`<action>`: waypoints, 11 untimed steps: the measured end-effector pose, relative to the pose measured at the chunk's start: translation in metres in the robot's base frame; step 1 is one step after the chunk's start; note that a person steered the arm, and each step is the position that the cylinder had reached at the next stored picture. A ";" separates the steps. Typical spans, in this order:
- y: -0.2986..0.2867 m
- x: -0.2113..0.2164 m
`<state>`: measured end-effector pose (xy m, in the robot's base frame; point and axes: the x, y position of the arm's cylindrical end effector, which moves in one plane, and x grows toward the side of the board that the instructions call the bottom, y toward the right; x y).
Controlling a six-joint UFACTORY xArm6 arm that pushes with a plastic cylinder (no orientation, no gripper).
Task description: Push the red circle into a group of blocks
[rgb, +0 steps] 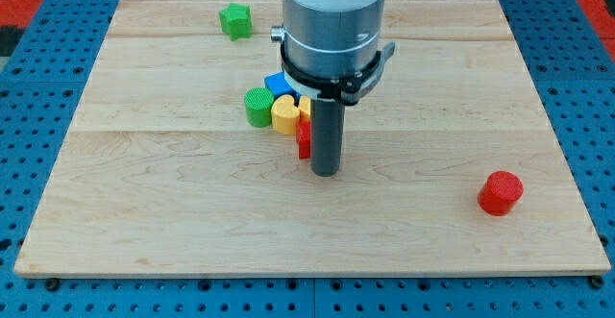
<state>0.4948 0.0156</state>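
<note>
The red circle (501, 192) lies alone near the view's lower right of the wooden board (144, 193). My tip (326, 172) stands near the board's middle, far to the left of the red circle. Just left of the rod is a group of blocks: a green circle (258, 107), a yellow heart-like block (284, 113), a blue block (279, 84) and a red block (304, 138) that touches the rod's left side. The arm hides part of this group.
A green star-like block (234, 19) sits alone near the board's top left. The board lies on a blue perforated table (38, 59).
</note>
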 end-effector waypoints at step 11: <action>0.111 0.038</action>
<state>0.5330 0.1263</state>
